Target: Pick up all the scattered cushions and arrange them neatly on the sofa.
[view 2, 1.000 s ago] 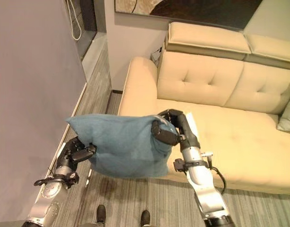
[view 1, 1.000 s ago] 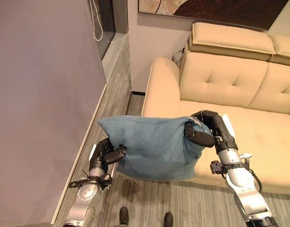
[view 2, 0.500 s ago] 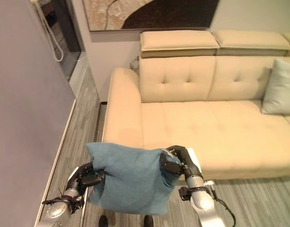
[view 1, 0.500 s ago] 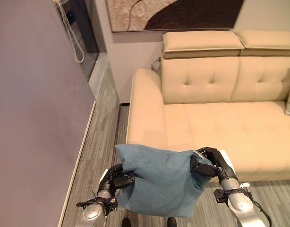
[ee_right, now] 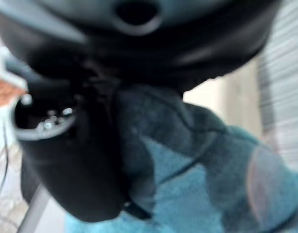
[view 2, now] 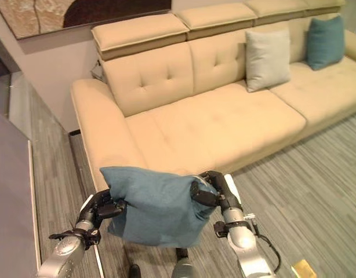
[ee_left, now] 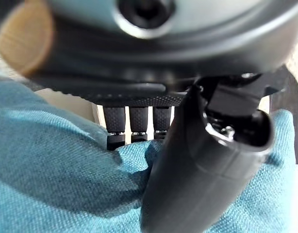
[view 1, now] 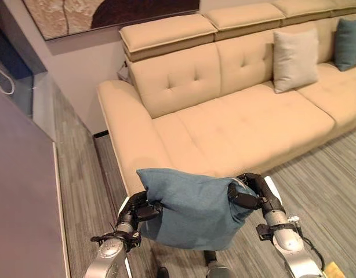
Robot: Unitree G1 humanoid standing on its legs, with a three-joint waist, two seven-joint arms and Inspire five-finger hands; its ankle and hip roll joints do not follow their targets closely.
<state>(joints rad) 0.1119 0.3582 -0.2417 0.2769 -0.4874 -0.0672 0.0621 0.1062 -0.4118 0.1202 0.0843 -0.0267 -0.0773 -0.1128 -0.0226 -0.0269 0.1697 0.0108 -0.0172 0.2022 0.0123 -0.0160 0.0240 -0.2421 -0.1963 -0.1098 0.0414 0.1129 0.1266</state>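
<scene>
The blue cushion sags between the hands, so it looks soft and light. The left hand pinches the left side and the right hand the upper right corner, which seems the best hold for carrying it to the sofa.

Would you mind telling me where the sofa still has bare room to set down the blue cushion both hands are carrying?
The seat between the sofa's near armrest and the grey cushion is bare. Further along it is crowded: the grey cushion and a teal cushion lean on the backrest. The left hand and right hand hold the blue cushion before the armrest.
</scene>
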